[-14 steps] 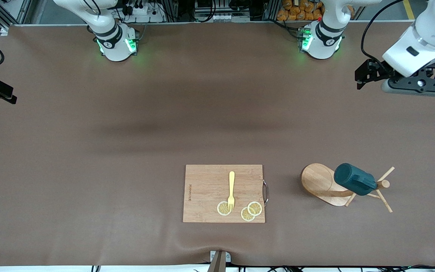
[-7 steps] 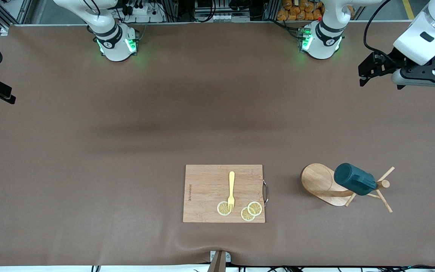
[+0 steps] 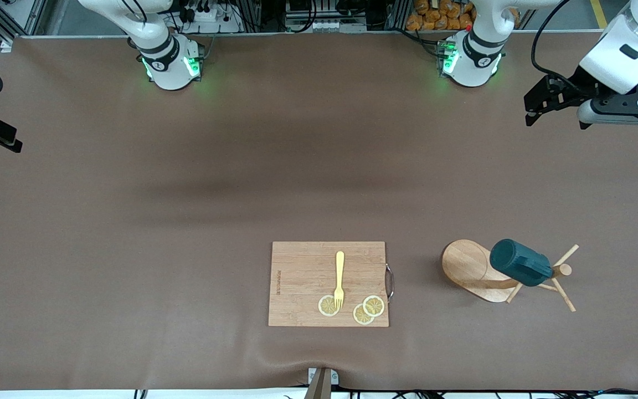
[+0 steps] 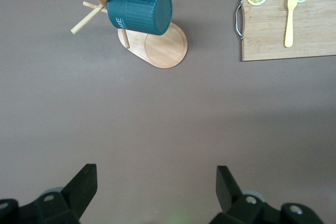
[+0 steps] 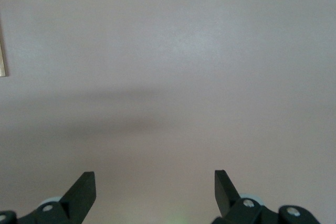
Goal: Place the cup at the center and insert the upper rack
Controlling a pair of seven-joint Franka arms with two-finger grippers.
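Teal ribbed cup [image 3: 520, 270] on standing upper rack [image 3: 477, 270]; both hands wide open, empty.

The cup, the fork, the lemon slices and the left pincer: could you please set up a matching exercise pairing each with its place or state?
Things:
1. cup
2. fork
3. lemon slices
4. left pincer

Places or states:
A. open, up over bare table at the left arm's end
B. on its side, on the upright wooden mug tree
C. three, at the cutting board's edge nearest the front camera
D. yellow, tines on one slice

Pairs: 1-B, 2-D, 3-C, 4-A
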